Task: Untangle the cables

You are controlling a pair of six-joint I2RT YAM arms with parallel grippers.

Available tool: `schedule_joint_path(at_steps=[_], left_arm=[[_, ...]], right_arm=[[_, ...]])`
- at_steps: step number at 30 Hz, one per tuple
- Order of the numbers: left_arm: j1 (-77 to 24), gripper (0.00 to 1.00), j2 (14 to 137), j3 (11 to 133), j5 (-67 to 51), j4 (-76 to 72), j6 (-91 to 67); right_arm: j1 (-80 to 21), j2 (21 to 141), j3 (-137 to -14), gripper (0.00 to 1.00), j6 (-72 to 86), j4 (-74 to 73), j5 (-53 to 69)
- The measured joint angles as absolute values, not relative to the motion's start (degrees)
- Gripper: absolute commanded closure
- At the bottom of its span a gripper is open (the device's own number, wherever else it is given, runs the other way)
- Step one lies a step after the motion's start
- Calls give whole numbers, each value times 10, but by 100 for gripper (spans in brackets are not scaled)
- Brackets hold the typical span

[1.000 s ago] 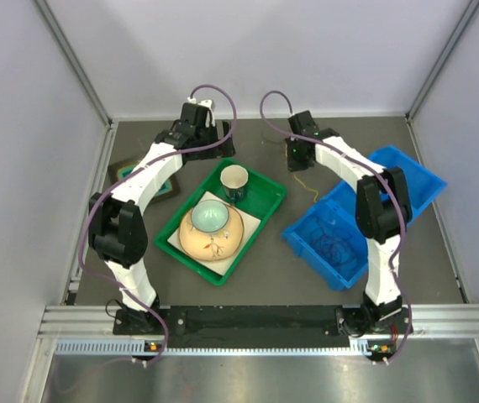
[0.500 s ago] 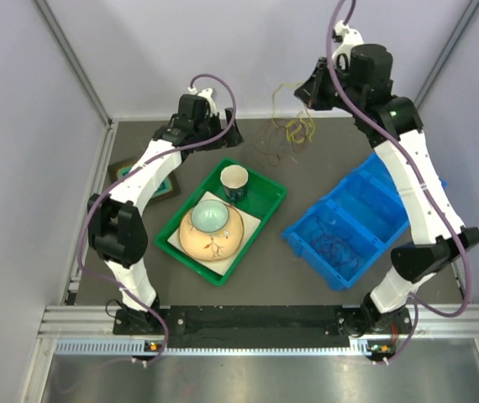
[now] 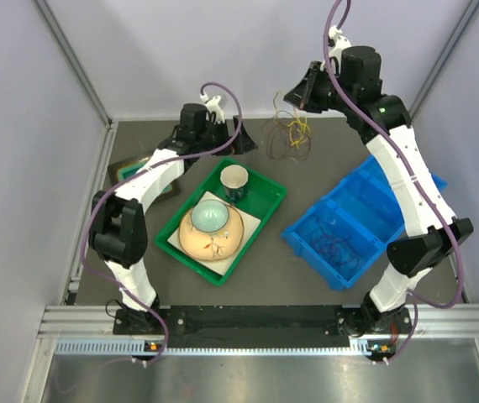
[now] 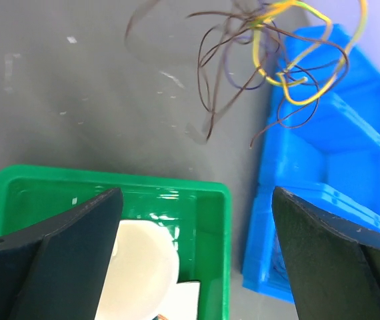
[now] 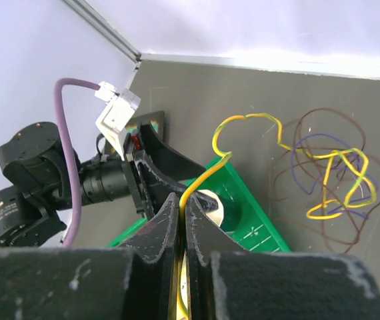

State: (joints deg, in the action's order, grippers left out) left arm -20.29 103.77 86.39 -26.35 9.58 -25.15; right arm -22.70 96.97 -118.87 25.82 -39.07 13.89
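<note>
Lifted since a second ago, the right claw (image 5: 182, 200) pinches one yellow wire (image 5: 257, 116) of the cables (image 3: 288, 136), one tangle dangling over the far surface (image 3: 323, 168); the left claw (image 4: 195, 193) gapes empty.

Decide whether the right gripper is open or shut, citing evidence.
Shut on the yellow cable: the right gripper has its fingers together, pinching the cable between them.

One loose tangle of cables (image 3: 288, 134) holds wires of three colours – yellow, brown, purple. One green tray (image 3: 265, 200) carries one cup (image 3: 234, 179) and what look like two stacked bowls (image 3: 210, 233); there is also one blue bin (image 3: 353, 206), one dark mat (image 3: 123, 169) and two arms (image 3: 160, 172)
</note>
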Motion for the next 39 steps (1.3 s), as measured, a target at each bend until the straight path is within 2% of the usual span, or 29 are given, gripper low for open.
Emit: schedule_joint_path(at_steps=[17,25,30,32,33,34,35,37,39], left_arm=[[-221,2,1038,823,-300,-18,-268],[-247,2,1079,841,-309,-56,-238],[-255,5,1115,856,-319,-82,-244],[-260,10,1132,870,-317,-91,-249],[-262,15,1140,878,-317,-91,-252],[-266,31,1151,892,-316,-91,-254],[-271,51,1164,907,-313,-95,-256],[-280,97,1186,929,-307,-101,-267],[-286,100,1198,939,-300,-103,-276]], right_arm=[[-223,970,-1189,100,273,-389,147],[-217,970,-1189,100,277,-389,157],[-214,970,-1189,100,282,-389,163],[-214,970,-1189,100,283,-388,165],[-214,970,-1189,100,283,-388,166],[-214,970,-1189,100,284,-388,167],[-214,970,-1189,100,285,-388,168],[-213,970,-1189,100,286,-388,168],[-212,970,-1189,100,286,-388,168]])
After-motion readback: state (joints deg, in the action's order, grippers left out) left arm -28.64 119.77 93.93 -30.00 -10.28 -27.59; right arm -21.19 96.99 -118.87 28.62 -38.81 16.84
